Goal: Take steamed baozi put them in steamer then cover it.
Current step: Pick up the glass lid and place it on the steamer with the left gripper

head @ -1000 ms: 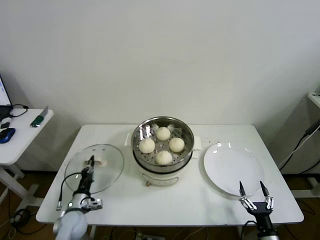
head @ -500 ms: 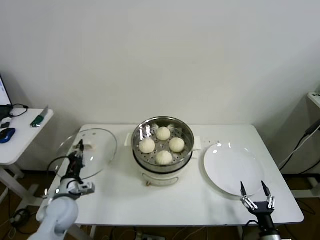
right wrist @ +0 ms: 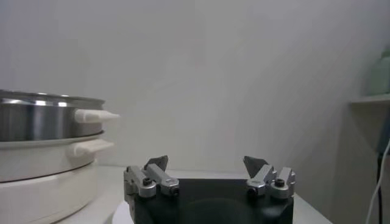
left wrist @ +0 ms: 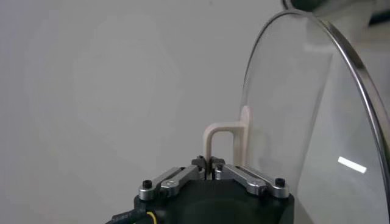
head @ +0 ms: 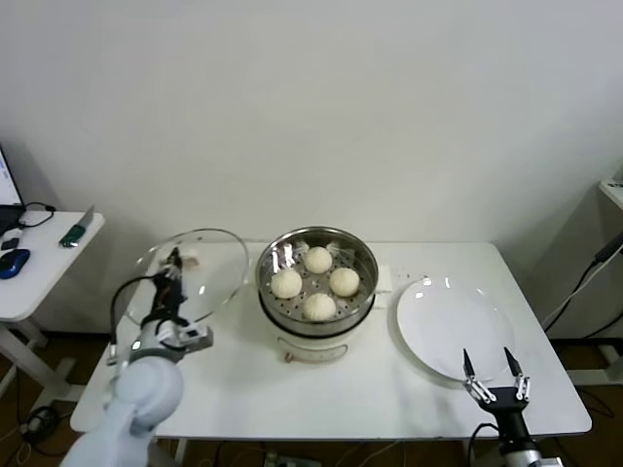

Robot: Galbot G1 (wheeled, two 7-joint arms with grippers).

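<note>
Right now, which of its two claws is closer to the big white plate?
The right gripper: it hangs open by the white plate's near rim. The left gripper is left of the steamer, holding the glass cover.

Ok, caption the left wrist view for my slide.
Left gripper pinching the whitish bar handle of the round clear glass lid.

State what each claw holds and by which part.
The left claw grips the glass lid by its whitish bar handle, raised beside the steamer. The right claw holds nothing.

Left arm (head: 136, 399) white, rounded; black cable looping beside it; grippers apparently black-bodied, silver screw-studded fingers.
</note>
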